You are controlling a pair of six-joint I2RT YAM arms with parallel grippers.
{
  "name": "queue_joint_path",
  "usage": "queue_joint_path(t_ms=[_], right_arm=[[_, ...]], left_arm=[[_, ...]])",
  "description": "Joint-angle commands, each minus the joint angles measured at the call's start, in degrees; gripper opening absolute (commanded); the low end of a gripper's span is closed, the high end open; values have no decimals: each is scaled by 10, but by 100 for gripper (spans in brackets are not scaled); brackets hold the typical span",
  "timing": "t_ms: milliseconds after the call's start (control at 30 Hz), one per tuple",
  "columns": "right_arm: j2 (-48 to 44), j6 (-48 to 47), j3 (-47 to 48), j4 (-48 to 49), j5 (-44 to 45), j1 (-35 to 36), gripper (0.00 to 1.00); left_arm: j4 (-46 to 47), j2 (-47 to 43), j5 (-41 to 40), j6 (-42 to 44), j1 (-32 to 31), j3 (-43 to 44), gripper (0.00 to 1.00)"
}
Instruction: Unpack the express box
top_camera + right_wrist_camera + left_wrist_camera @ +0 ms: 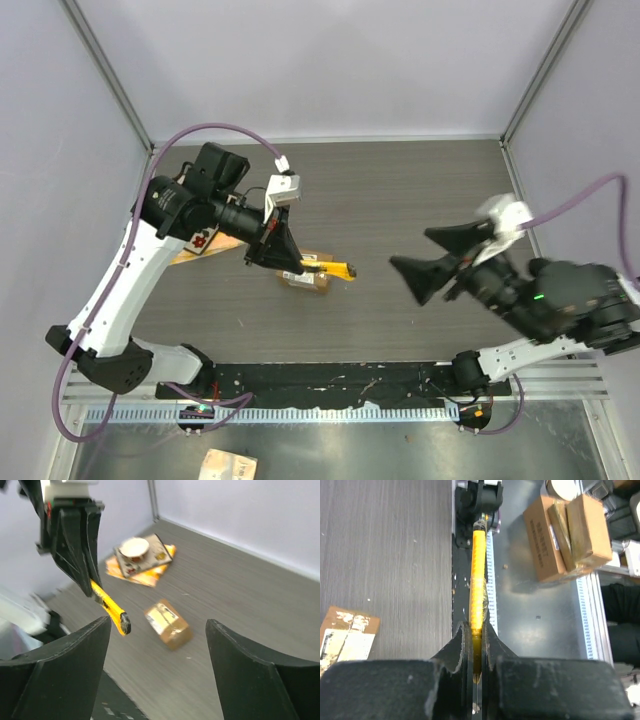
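Left gripper (283, 262), jaws clamped on a yellow utility knife (325, 268), holds it high over the express box (303, 281), which lies near the middle of the table (420, 180). Right gripper (410, 248) hovers well apart, fingers spread and empty. Unbraced, the box could skid under the blade, or the knife could twist in its grip.

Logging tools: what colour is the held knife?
Yellow knife, black end; right wrist view shows best.
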Motion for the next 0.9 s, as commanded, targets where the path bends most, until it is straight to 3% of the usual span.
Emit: queue_joint_path(t_ms=[0, 67, 200, 367, 400, 467, 500, 533, 567, 633, 733, 867], right_arm=[[-56, 86, -73, 84, -66, -4, 86], [-82, 92, -98, 111, -84, -4, 88], [-100, 92, -132, 155, -99, -3, 93], [-35, 81, -97, 159, -81, -21, 95], [-25, 81, -86, 160, -93, -66, 95], [-6, 91, -63, 163, -220, -150, 95], [14, 103, -56, 165, -290, -274, 95], [30, 113, -51, 165, -413, -327, 96], [45, 127, -44, 170, -472, -376, 96], [85, 125, -41, 186, -537, -436, 96], [103, 123, -58, 245, -625, -462, 97], [140, 160, -84, 351, -834, -515, 97]], left_arm=[[90, -11, 13, -131, 14, 27, 0], [167, -32, 18, -172, 21, 16, 0], [319, -60, 25, -342, 50, -29, 0], [507, -62, 45, -509, 133, -61, 0], [535, -61, 63, -535, 151, -70, 0], [627, -60, 72, -610, 206, -86, 0], [653, -58, 80, -628, 242, -102, 0], [679, -53, 84, -649, 257, -107, 0], [683, -48, 89, -653, 270, -111, 0], [697, -42, 111, -662, 289, -119, 0], [701, -53, 124, -647, 293, -142, 0], [712, -57, 166, -637, 293, -161, 0]])
